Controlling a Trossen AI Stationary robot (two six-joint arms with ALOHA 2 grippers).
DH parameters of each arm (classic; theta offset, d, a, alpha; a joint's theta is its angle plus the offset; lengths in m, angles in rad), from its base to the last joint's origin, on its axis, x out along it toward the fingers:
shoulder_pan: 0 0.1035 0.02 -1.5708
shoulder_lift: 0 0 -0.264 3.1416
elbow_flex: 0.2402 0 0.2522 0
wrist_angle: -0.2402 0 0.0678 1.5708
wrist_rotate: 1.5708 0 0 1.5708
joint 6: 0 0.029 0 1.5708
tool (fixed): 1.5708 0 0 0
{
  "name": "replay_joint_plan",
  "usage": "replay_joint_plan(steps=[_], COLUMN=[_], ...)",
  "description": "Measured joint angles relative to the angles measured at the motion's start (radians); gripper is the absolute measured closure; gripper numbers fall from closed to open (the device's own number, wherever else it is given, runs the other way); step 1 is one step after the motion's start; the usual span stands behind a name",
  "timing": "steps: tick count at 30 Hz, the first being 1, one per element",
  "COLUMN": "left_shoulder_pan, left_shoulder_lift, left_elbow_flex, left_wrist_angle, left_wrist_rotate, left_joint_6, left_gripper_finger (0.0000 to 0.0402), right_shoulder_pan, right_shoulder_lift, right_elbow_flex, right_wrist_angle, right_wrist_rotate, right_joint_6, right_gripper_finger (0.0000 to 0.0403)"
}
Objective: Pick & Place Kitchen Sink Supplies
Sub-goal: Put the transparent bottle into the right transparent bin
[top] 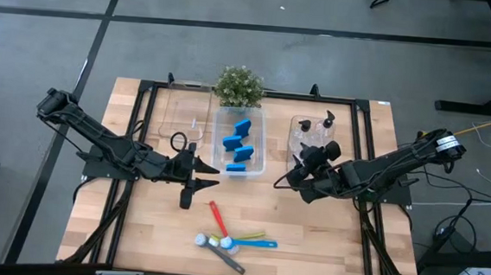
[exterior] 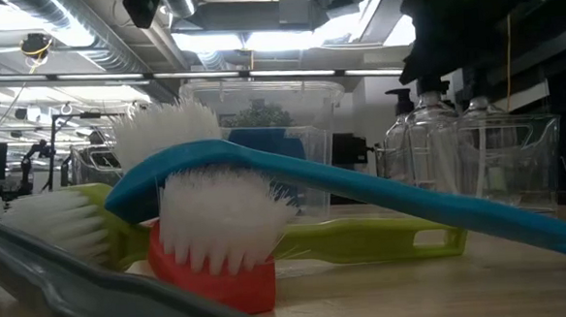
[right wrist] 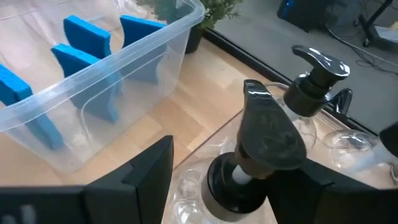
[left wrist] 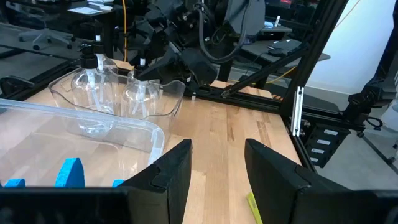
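Note:
Several blue sponges (top: 240, 146) stand in the middle clear bin (top: 258, 169). Clear bottles with black pumps (right wrist: 316, 70) stand in the right bin (top: 296, 124). My right gripper (right wrist: 235, 186) is over that bin's near left corner, its fingers on either side of one more bottle (right wrist: 264, 134). The red brush (top: 216, 215), blue brush (top: 258, 242), yellow-green brush (top: 252, 236) and grey brush (top: 223, 251) lie crossed on the near part of the table. My left gripper (left wrist: 217, 177) is open and empty, beside the sponge bin's near left corner. My right gripper has the bottle between its two fingers (right wrist: 146, 171), below the black collar (right wrist: 231, 182). It comes from above, slanting toward the table's left. The bottle stands upright inside the bin's rim (right wrist: 208, 144). The place of contact and the bottle's base lie outside the frames.
A green potted plant (top: 239, 85) stands behind the sponge bin. A third clear bin (top: 182, 120) sits to its left. A black frame (top: 145, 91) borders the table. Bare wood lies between the bins and the brushes.

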Motion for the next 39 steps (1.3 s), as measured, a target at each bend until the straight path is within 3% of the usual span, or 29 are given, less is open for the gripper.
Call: replay_joint_plan(steps=[14, 21, 32, 39], left_shoulder_pan=[0.000, 0.000, 0.000, 0.000], left_shoulder_lift=[0.000, 0.000, 0.000, 0.000], left_elbow_flex=[0.000, 0.000, 0.000, 0.000], left_wrist_angle=[0.000, 0.000, 0.000, 0.000], left_wrist_rotate=[0.000, 0.000, 0.000, 0.000], left_joint_6=[0.000, 0.000, -0.007, -0.007], left_gripper_finger=[0.0258, 0.0258, 0.0258, 0.0258], right_shoulder_pan=[0.000, 0.000, -0.034, -0.037], right_shoulder_lift=[-0.004, 0.004, 0.000, 0.002], right_elbow_flex=[0.011, 0.085, 0.079, 0.080], right_wrist_angle=[-0.005, -0.177, -0.211, -0.204], right_wrist_rotate=[-0.111, -0.230, -0.196, -0.114], right_joint_6=[-0.021, -0.015, -0.050, -0.101], right_gripper_finger=[0.0180, 0.0180, 0.0180, 0.0180])
